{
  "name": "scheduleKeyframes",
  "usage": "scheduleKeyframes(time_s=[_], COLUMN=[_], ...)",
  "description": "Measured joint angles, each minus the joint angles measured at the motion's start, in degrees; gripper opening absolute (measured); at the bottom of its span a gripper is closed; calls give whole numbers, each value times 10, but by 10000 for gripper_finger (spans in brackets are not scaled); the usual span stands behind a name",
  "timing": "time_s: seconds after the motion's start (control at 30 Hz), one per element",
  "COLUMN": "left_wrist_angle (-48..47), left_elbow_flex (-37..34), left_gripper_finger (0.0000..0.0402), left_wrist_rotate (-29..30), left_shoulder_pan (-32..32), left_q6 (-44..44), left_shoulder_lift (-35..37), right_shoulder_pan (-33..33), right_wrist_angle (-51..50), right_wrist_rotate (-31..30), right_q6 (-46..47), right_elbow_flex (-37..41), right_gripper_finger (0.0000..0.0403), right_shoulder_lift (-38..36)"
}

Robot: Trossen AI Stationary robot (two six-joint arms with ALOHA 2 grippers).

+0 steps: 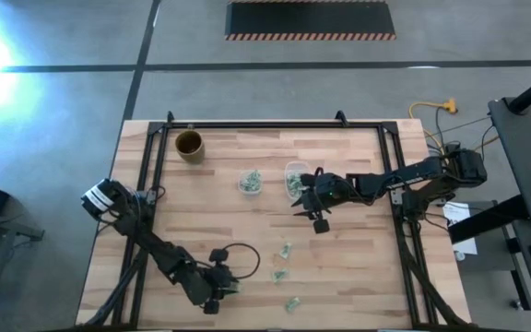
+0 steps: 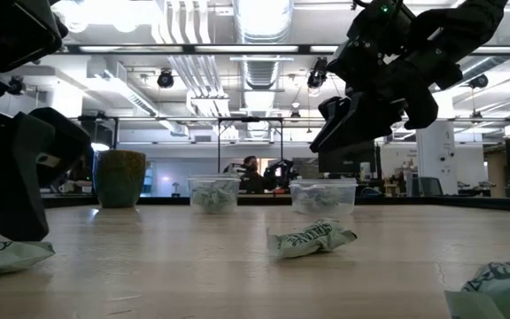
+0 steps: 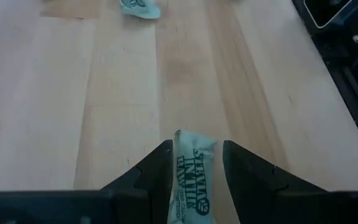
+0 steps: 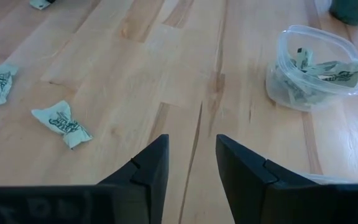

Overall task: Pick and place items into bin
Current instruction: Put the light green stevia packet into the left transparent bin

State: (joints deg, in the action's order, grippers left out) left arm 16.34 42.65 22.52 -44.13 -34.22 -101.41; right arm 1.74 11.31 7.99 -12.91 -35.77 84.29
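Between my left claw's point(image 3: 196, 163) fingers, low on the counter point(image 3: 92, 112): one wrapper point(image 3: 191, 171), not yet pinched, long axis parallel to them. My right claw point(image 4: 191, 163), spread and empty, hovers by the tubs point(image 4: 312, 68); two loose wrappers point(image 4: 62, 123) lie ahead, nearer it.

pale green wrapper point(image 3: 191, 171) with dark green lettering; two more wrappers point(image 4: 62, 123) alike, mint and white; clear plastic tub point(image 4: 309, 71); brown round cup point(image 1: 189, 145); light wood table point(image 1: 358, 267), plank-striped; dark grey fingers point(image 4: 148, 165).
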Motion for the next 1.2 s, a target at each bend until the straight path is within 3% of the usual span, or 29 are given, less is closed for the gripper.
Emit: scheduleKeyframes(time_s=[0.47, 0.9, 1.2], left_wrist_angle=[1, -2, -9], left_elbow_flex=[-4, -5, -2], left_gripper_finger=[119, 11, 4], left_wrist_rotate=[5, 5, 33], left_shoulder_pan=[-6, -5, -1], left_q6=[-14, -15, 18], left_shoulder_lift=[-14, -15, -5], right_shoulder_pan=[0, 0, 0], right_wrist_angle=[0, 0, 1], right_wrist_rotate=[0, 0, 0], right_q6=[5, 3, 2], right_elbow_flex=[0, 0, 0], right_gripper_finger=[106, 87, 75], right_shoulder_lift=[0, 0, 0])
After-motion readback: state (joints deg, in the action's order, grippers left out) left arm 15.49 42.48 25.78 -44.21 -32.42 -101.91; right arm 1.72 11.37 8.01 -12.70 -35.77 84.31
